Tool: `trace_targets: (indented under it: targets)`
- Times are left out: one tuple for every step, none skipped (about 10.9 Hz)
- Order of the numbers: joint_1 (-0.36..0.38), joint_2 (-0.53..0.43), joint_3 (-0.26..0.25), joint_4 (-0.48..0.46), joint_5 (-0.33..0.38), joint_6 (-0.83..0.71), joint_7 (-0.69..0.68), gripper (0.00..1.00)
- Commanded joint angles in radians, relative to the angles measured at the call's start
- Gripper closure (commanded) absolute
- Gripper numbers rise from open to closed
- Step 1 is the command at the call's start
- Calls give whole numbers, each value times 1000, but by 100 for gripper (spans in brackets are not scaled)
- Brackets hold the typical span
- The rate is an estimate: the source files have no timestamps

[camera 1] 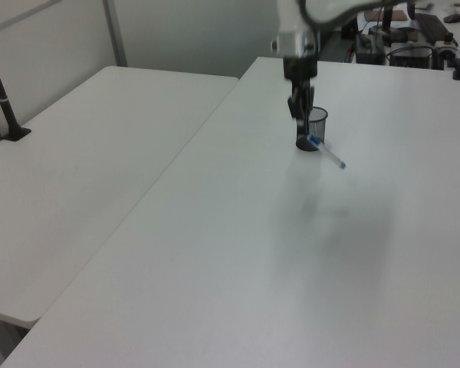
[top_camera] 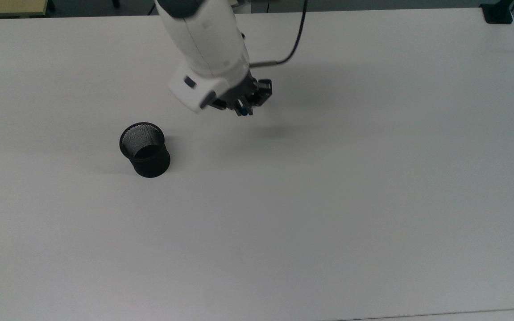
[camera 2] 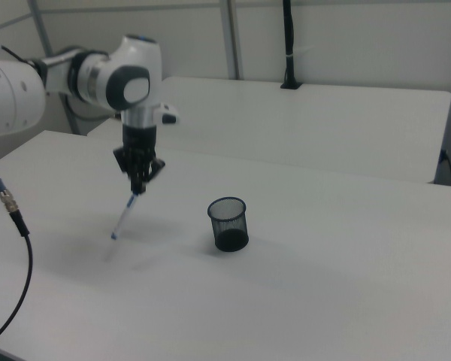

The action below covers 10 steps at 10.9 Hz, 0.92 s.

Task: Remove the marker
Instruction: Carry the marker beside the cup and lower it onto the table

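Note:
My gripper is shut on the blue-capped end of the marker, a slim white pen that hangs slanted below the fingers, clear of the table. In the left view the marker points down toward the left view's right. The black mesh cup stands upright and holds nothing I can see. In the top view the gripper is well to the cup's right and a little farther back.
The white table spreads wide on all sides of the cup. A second white table adjoins it. A black post stands clamped at the far table's edge, and a black cable trails from the arm.

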Motion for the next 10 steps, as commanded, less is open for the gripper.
trace_targets:
  targets:
    - [43,95,5,-3,-110,-15,9,86]
    - [49,118,6,-12,-142,-8,10,85]
    - [51,126,6,-13,-153,-1,12,78]
    - [51,126,5,-16,-153,17,15,64]
    - [51,127,5,-24,-153,40,21,47]
    - [51,126,5,-38,-153,72,29,21]
    - [51,126,5,-38,-155,86,29,5]
    - [51,120,5,-32,-166,83,29,0]
    - [51,97,3,-29,-181,83,29,0]
    - [40,45,-1,-24,-186,83,30,0]
